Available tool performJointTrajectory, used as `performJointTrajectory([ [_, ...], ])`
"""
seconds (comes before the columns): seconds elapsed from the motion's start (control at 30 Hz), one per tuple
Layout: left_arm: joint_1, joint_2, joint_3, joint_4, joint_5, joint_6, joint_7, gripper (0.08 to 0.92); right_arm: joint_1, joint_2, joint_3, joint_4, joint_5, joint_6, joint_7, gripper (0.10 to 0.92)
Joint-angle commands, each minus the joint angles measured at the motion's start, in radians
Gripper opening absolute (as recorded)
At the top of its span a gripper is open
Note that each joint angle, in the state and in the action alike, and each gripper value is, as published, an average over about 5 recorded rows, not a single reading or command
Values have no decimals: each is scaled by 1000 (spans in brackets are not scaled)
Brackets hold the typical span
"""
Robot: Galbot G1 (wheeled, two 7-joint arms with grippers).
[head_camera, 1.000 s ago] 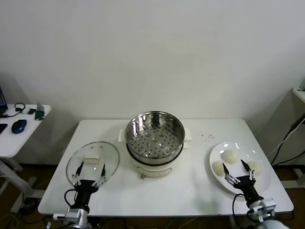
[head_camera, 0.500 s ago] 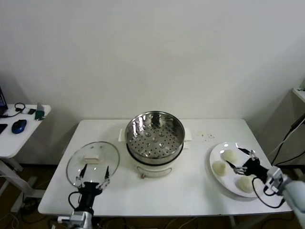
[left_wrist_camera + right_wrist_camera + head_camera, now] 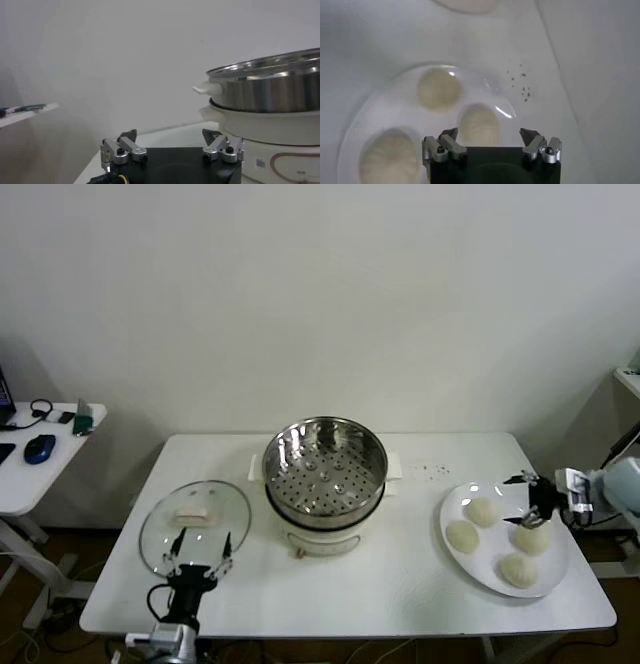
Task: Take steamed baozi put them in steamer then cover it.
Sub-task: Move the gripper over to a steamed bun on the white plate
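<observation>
We hold our right claw spread above the plate, a baozi just below it; since a second ago it swung outward from the plate's near edge. Our left claw waits spread by the lid.

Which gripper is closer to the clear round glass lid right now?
Left. The left gripper hangs open over the near rim of the clear round glass lid. The right gripper is across the table, open over the white plate of buns.
</observation>
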Motion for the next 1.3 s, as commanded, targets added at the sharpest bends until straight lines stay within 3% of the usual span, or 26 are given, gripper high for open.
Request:
performJointTrajectory([
  [0.03,-8,11,-1,-5,-13,30,-5,823,532,71,-564,-270,-96,41,-161,823],
  [0.9,-6,25,-16,-29,-23,57,-4,823,403,342,-544,-451,-140,47,-104,823],
  [1.3,-13,11,-2,-43,-9,65,-6,823,386,360,-533,-484,-179,75,-106,823],
])
